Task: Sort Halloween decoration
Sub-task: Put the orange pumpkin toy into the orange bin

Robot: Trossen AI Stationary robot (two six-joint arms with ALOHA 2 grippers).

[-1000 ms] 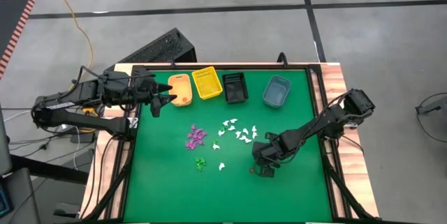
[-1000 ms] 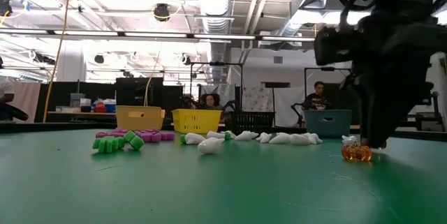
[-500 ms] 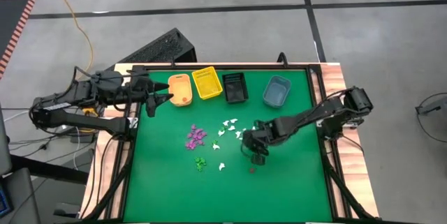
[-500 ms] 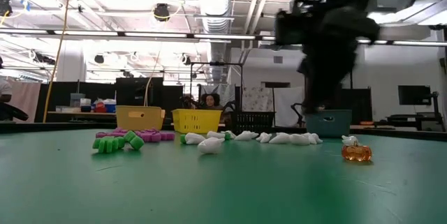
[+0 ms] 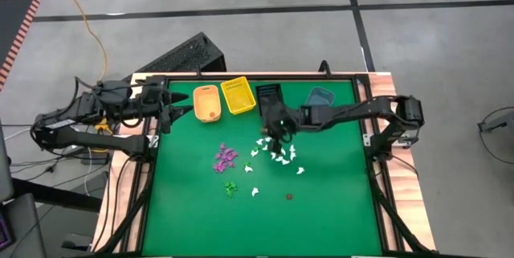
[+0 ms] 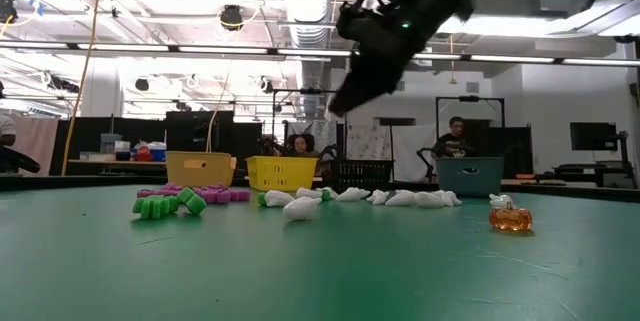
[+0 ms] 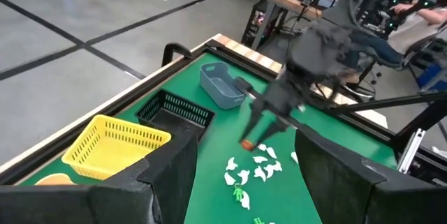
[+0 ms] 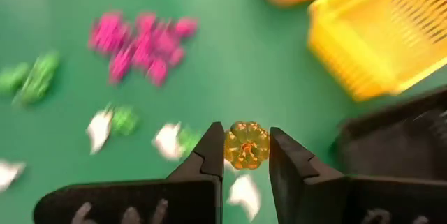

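Note:
My right gripper (image 5: 277, 127) hangs above the white trinkets (image 5: 277, 153), near the bins, shut on a small orange pumpkin trinket (image 8: 246, 145). In the low view, the right gripper (image 6: 337, 108) is high above the table. A second orange pumpkin (image 5: 290, 196) sits on the green mat toward the near side. Purple trinkets (image 5: 226, 157) and green trinkets (image 5: 231, 187) lie in small heaps to the left of the white ones. My left gripper (image 5: 167, 113) waits open at the table's far left edge, with nothing between its fingers. My right gripper pinches the orange pumpkin's two opposite sides (image 8: 230, 147) between the free ends of its two fingers (image 8: 209, 155). The fingers slant down toward the table's far left. The pumpkin is lifted clear of the mat, above the white trinkets.
Four bins stand in a row along the far edge: orange (image 5: 207, 104), yellow (image 5: 238, 96), black (image 5: 269, 96) and blue-grey (image 5: 320, 97). The near half of the green mat (image 5: 321, 218) is bare apart from the lone pumpkin and a few green and white trinkets. People sit in the room beyond the table.
My right gripper has risen from the mat beside the lone pumpkin. It has swung toward the far left, over the white trinkets toward the bins, carrying the orange pumpkin. My left gripper has drawn back a little toward the table's left edge.

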